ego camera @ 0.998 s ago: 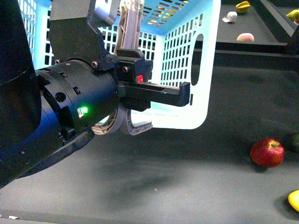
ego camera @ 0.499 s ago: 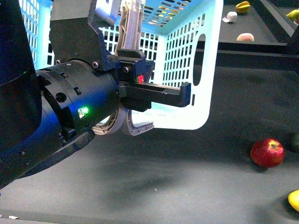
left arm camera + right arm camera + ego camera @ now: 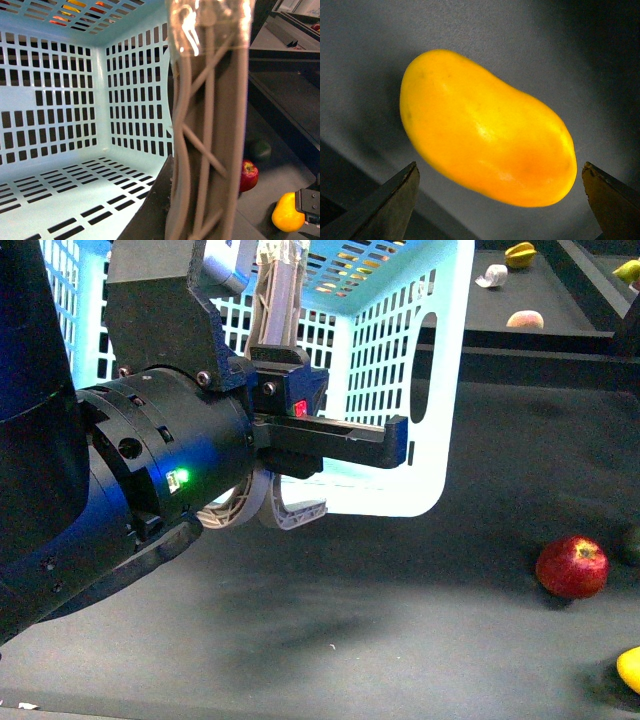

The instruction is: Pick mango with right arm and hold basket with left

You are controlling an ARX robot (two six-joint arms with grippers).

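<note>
**Q:** Where is the mango?

**A:** The mango [image 3: 487, 130] lies on the dark desk [image 3: 400, 620], directly under your right fingers [image 3: 395, 205]. They are spread apart, one tip past each end of the fruit, and neither touches it. In the front view it sits at 5 o'clock from the apple [image 3: 572, 567].

**Q:** How does it lie to those fingers?

**A:** Its long axis runs diagonally to the line between the two tips. Closing now would probably take it at a slant, so you may want to turn the wrist first.

**Q:** Which arm is nearer?

**A:** Your right. Your left fingers [image 3: 210, 125] are at the basket [image 3: 440, 390], at 10 o'clock from the apple and well apart from the mango. They hold the basket up off the desk.

**Q:** Counts?

**A:** One mango, one red apple, one pale blue basket, and one dark green fruit [image 3: 260, 150] just beside the apple.
</note>
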